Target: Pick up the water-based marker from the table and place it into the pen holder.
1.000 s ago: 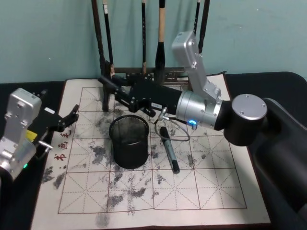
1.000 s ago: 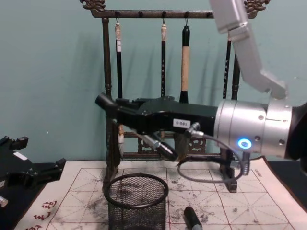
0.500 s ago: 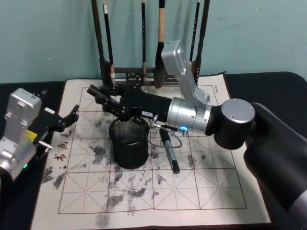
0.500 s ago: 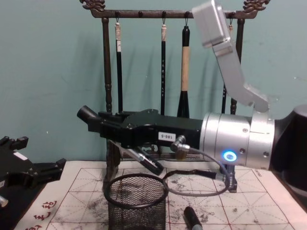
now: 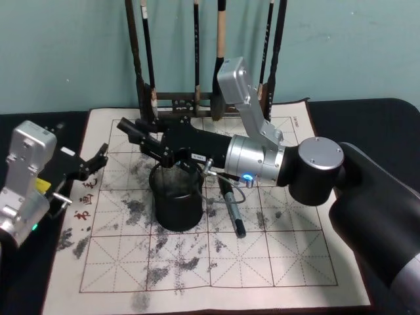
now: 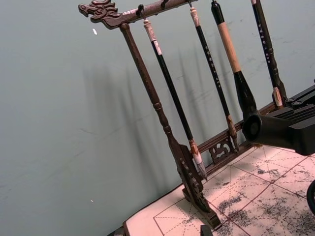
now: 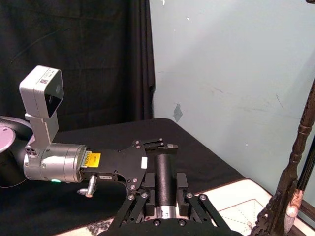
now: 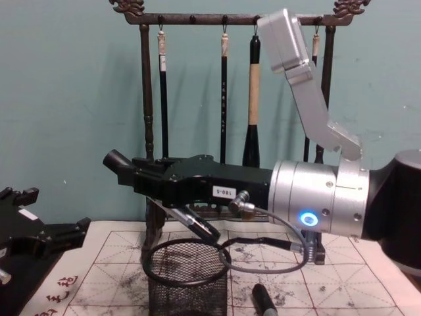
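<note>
Right gripper fingers clamp the marker above pen holder.

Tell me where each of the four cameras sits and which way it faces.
Head view: high, looking down on the mat; left gripper at the mat's left edge, right gripper above the pen holder.
Chest view: low, facing forward at the brush rack; right gripper large.
Left wrist view: facing up at the brush rack; right gripper's tip shows.
Right wrist view: looking along the right gripper toward the left gripper.
Shared: all four show the brush rack.
</note>
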